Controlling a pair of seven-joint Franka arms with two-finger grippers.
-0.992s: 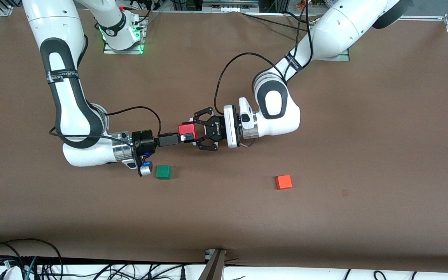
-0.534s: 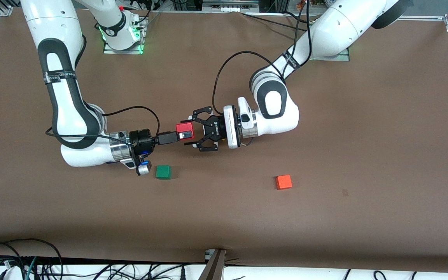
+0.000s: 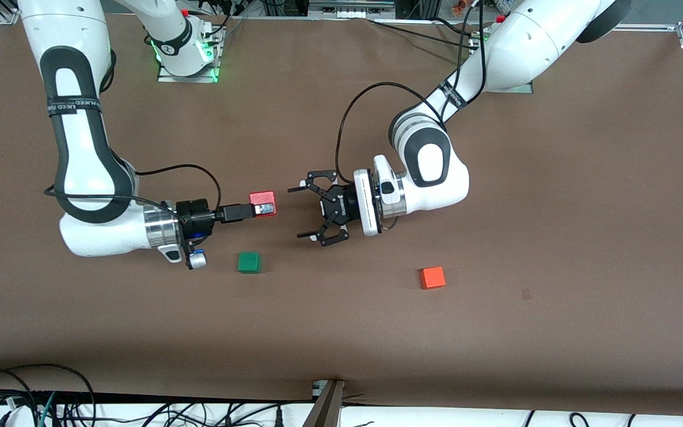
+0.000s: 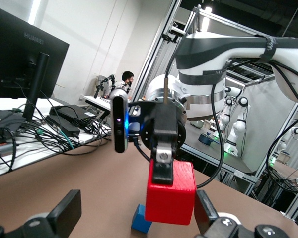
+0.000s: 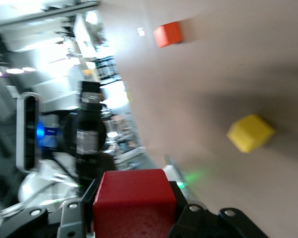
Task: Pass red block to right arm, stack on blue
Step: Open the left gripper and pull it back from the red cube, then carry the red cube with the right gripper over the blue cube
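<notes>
The red block [image 3: 262,203] hangs above the table with my right gripper [image 3: 262,207] shut on it, one slim black finger lying across its upper face. My left gripper [image 3: 297,213] stands open a short gap away from the block, toward the left arm's end, with nothing between its fingers. In the left wrist view the red block [image 4: 171,193] sits in the right gripper's hold between my spread left fingers [image 4: 65,214], touching neither. Below it the blue cube [image 4: 141,219] lies on the table. The front view does not show the blue cube. The lower middle of the right wrist view is filled by the red block [image 5: 134,201].
A green cube [image 3: 249,262] lies on the brown table [image 3: 495,332] just nearer the camera than the right gripper. An orange-red cube [image 3: 432,277] lies toward the left arm's end. A yellow cube [image 5: 250,132] shows only in the right wrist view. Cables run along the table's near edge.
My left gripper opened and let go of the red block. The right arm carried the block toward its own end of the table, and a gap opened between the two grippers.
</notes>
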